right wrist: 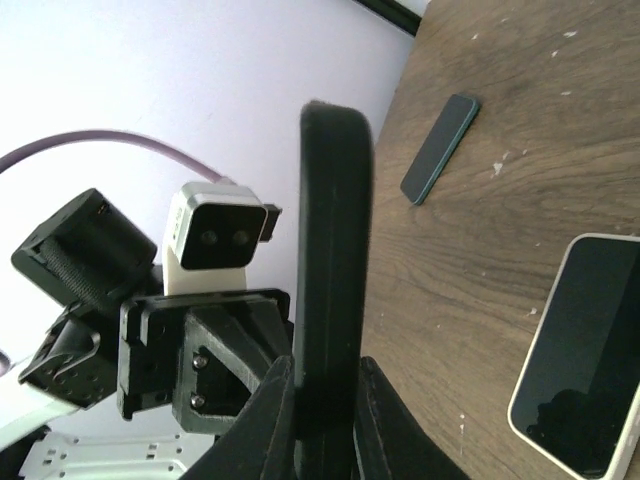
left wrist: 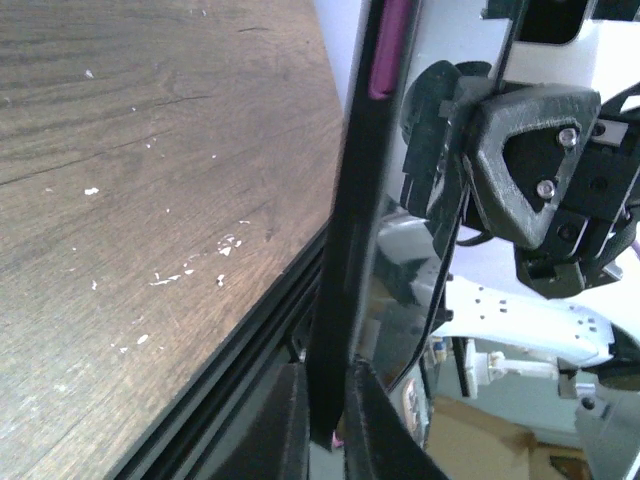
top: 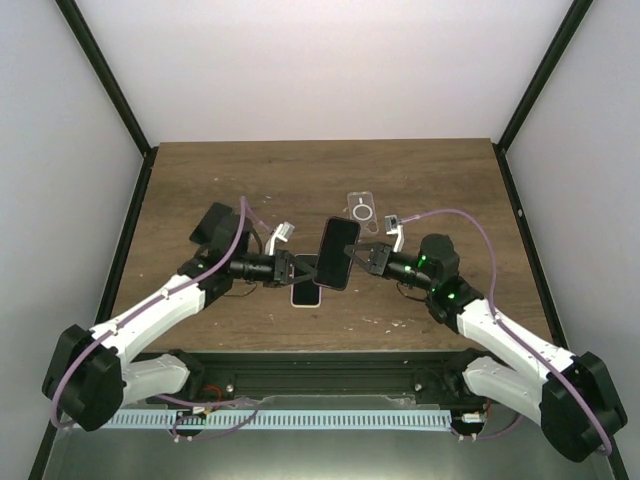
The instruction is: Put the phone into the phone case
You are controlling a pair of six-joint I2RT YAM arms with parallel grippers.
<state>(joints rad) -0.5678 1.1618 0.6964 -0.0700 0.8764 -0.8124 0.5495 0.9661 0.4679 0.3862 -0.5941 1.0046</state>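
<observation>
The left hand [top: 308, 268] is closed but empty, and the right hand [top: 362, 258] is closed on an edge of the dark phone [top: 338, 253], lifted off the desk [top: 200, 180], probably for regripping. The clear case [top: 360, 208] lies flat just behind. A white phone [top: 307, 292] lies beneath. Bare desk is seen behind and at both sides.

Phone [top: 338, 252] between left gripper [top: 310, 268] and right gripper [top: 360, 258], above second phone [top: 306, 294] on table [top: 200, 180], phone case [top: 360, 210] behind
</observation>
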